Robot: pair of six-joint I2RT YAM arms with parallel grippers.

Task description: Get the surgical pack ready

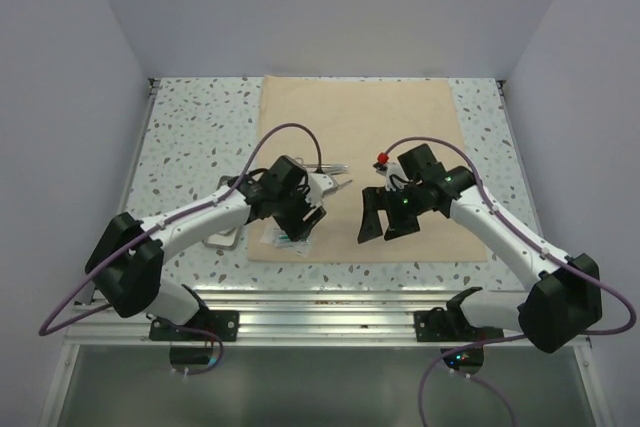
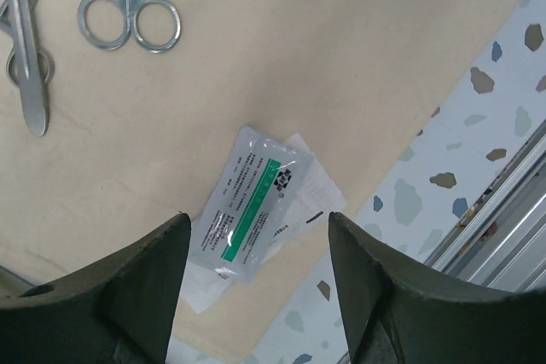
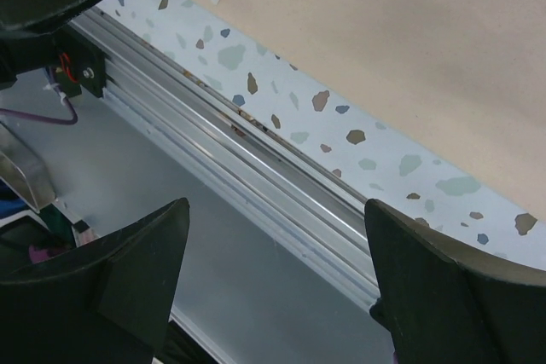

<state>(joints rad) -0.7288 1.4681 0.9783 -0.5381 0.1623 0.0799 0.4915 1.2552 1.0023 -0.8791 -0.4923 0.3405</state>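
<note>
1. Beige cloth [image 1: 360, 127]: spread flat on the speckled table [image 3: 375, 138].
2. Gauze packet [image 2: 264, 181]: sealed and tilted, near the cloth's near-left corner, lying over a white paper piece.
3. Scissors [image 2: 130, 21]: farther in on the cloth, well apart from the packet.
4. Left gripper [image 2: 256, 215]: jaws spread and empty, poised directly above the packet.
5. Right gripper [image 3: 275, 204]: jaws spread and empty, over the cloth's near edge.
6. Handling note (a judgement): the packet looks thin and slick. Turn the wrist square to its narrow width, descend gently, and pinch film only, without bunching cloth.
</note>
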